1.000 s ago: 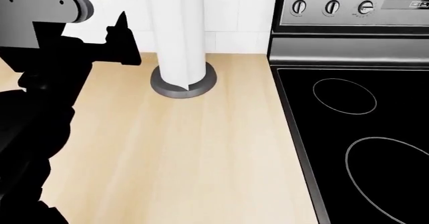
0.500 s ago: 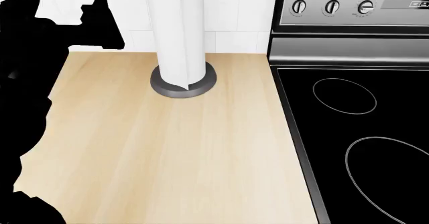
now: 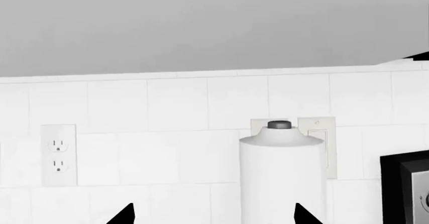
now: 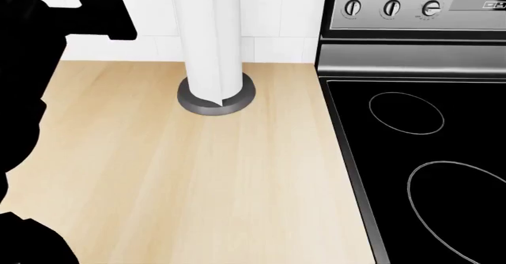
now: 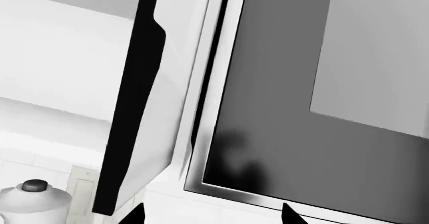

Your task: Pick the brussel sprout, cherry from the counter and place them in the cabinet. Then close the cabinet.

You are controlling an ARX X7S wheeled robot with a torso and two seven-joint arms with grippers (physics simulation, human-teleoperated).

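Observation:
Neither the brussel sprout nor the cherry shows in any view. The beige wood-grain counter (image 4: 205, 175) lies bare in front of me in the head view. My left arm (image 4: 47, 68) is a black shape raised at that view's left edge. In the left wrist view my left gripper (image 3: 214, 215) is open and empty, facing the tiled wall below the cabinet's grey underside (image 3: 201, 28). My right gripper (image 5: 213, 215) is also open and empty, held high near a white cabinet door (image 5: 171, 83) seen edge-on. The right gripper is outside the head view.
A paper towel roll (image 4: 212, 33) stands on a grey base at the back of the counter. A black glass stovetop (image 4: 427, 169) with control knobs fills the right side. A wall outlet (image 3: 58, 155) is on the tiles. A dark steel-framed panel (image 5: 282, 108) hangs beside the door.
My left arm has risen and drawn toward the head view's upper left, uncovering more of the counter. Nothing else has moved.

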